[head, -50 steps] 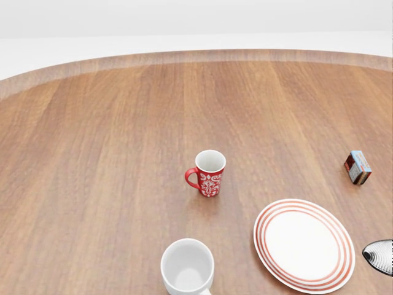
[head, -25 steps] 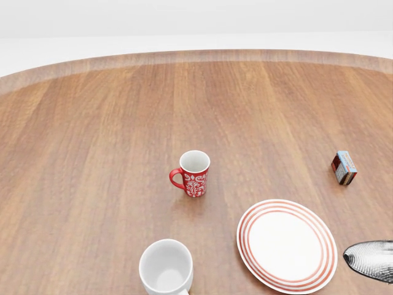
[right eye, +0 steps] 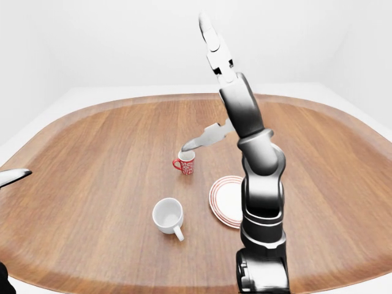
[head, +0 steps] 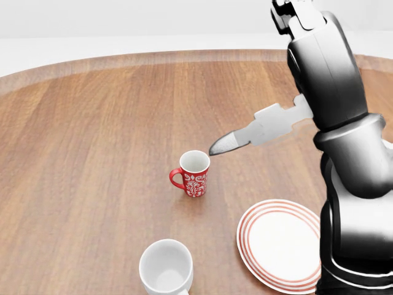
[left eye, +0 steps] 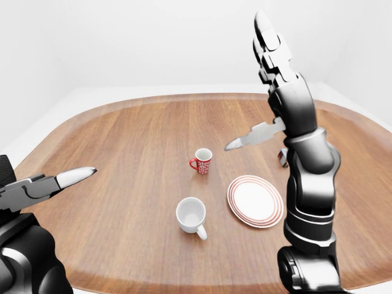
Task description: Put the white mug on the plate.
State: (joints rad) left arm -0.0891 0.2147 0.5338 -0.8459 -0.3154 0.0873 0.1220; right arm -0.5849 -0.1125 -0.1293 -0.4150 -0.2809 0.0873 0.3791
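Observation:
The white mug (left eye: 191,214) stands upright on the wooden table (left eye: 122,141), handle toward the view's bottom right. The white plate with red rings (left eye: 255,201) lies just to its right, with nothing on it. My right hand (left eye: 254,82) is raised high above the table, open and empty, with the fingers pointing up and the thumb (left eye: 236,144) pointing left over the area above the plate. My left hand (left eye: 46,184) is open and empty at the left eye view's lower left, far from the mug.
A red patterned mug (left eye: 201,160) stands above the white mug and the plate in the view. A small box (left eye: 283,157) shows partly behind my right forearm. The right arm hides the plate's right side in the head view (head: 276,243).
The camera first shifted, sliding everything left in the head view. Since then my right arm has risen from the bottom right corner and now hides the small box there.

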